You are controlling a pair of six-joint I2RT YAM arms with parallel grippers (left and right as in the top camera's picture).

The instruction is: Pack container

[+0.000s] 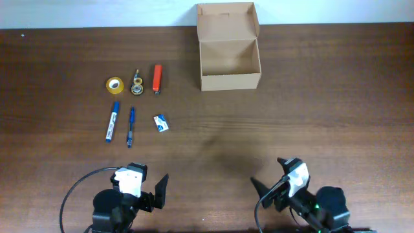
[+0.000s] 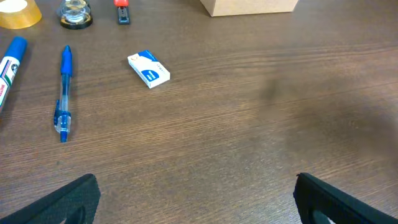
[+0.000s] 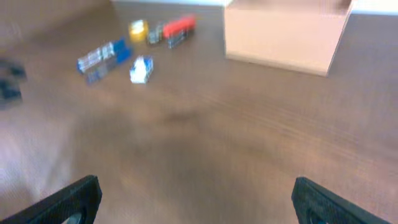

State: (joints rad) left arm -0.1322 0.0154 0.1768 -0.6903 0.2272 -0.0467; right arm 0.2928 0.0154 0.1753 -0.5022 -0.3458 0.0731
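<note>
One tan container [image 1: 230,81] (open-topped) — upright

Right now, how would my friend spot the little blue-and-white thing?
Find the open cardboard box at the far table edge, then the small things left of it. In their near row, right of the marker and pen, lies the only flat blue-and-white packet.

Overhead looks straight down; both wrist views sit low, facing forward toward the container [image 1: 231,81].
</note>
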